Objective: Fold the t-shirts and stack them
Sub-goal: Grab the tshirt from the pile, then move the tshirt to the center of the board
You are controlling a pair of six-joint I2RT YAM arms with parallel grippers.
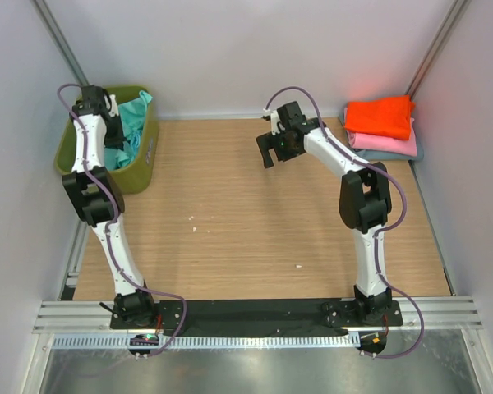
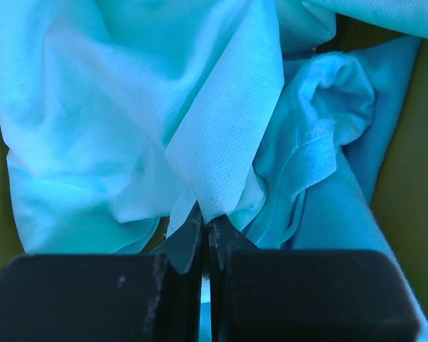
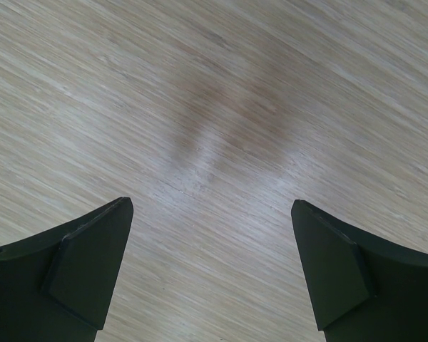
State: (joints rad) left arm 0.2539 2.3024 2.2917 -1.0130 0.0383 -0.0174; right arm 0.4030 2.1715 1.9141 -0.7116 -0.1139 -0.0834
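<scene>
Teal t-shirts [image 1: 132, 125] lie crumpled in the olive-green basket [image 1: 145, 161] at the back left. My left gripper [image 1: 105, 123] is down in the basket; in the left wrist view it [image 2: 208, 219] is shut on a fold of a teal t-shirt [image 2: 221, 135]. A folded stack sits at the back right: an orange t-shirt [image 1: 380, 116] on a pink one [image 1: 386, 143], with a grey-blue one [image 1: 414, 153] showing beneath. My right gripper [image 1: 271, 153] hangs open and empty over bare table, its fingers [image 3: 93, 256] wide apart.
The wooden table [image 1: 255, 222] lies between the basket and the stack. White walls close the back and both sides. A black rail with the arm bases runs along the near edge.
</scene>
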